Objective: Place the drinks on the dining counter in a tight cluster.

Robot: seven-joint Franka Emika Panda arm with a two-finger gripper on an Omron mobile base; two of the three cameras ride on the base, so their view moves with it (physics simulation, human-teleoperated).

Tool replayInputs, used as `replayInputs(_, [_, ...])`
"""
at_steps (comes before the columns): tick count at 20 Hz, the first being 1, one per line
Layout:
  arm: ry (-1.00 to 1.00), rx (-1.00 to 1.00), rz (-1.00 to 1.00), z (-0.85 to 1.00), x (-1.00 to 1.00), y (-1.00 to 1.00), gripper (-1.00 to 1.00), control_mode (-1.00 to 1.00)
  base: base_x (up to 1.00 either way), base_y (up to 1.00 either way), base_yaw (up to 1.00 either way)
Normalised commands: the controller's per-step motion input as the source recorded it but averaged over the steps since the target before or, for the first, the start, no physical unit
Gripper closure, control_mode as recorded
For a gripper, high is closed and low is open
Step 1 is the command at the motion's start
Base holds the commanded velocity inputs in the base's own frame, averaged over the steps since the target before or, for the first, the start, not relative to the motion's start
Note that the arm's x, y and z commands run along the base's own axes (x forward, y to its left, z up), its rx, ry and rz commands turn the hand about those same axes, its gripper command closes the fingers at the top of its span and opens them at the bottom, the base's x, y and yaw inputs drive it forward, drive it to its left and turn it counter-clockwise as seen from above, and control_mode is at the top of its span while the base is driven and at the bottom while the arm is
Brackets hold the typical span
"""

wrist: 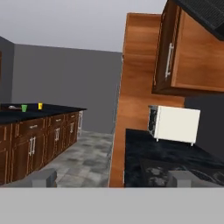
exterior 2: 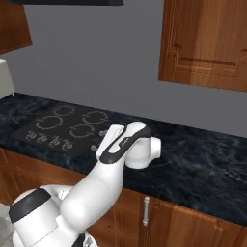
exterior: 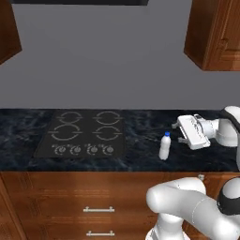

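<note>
White bottle [exterior: 165, 146] with a blue cap stands upright on the black table [exterior: 28, 136] with the cooktop [exterior: 84, 133], just right of the cooktop and near the table's front edge. End effector [exterior: 180, 132] hangs level just right of the bottle's cap, turned sideways toward it, its jaws spread wide and holding nothing; it is close to the bottle, not touching. In the hand view, the dining table [wrist: 52, 109] lies well apart across the grey floor [wrist: 83, 153], carrying a small green cup [wrist: 24, 107] and a yellow cup [wrist: 40, 106] side by side. A white microwave [wrist: 175, 124] sits on the cooktop table against a tall wooden cabinet [wrist: 135, 78].
</note>
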Motion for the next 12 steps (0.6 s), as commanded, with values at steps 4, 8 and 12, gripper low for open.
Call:
replayInputs(4, [0.0, 0.0, 0.0, 0.0, 0.0, 0.0, -1.0, 1.0, -0.25, -0.36, 0.0])
replayInputs(8, [0.0, 0.0, 0.0, 0.0, 0.0, 0.0, -1.0, 1.0, 0.18, -0.22, 0.0])
replayInputs(12, [0.0, 0.0, 0.0, 0.0, 0.0, 0.0, -1.0, 1.0, 0.44, -0.15, 0.0])
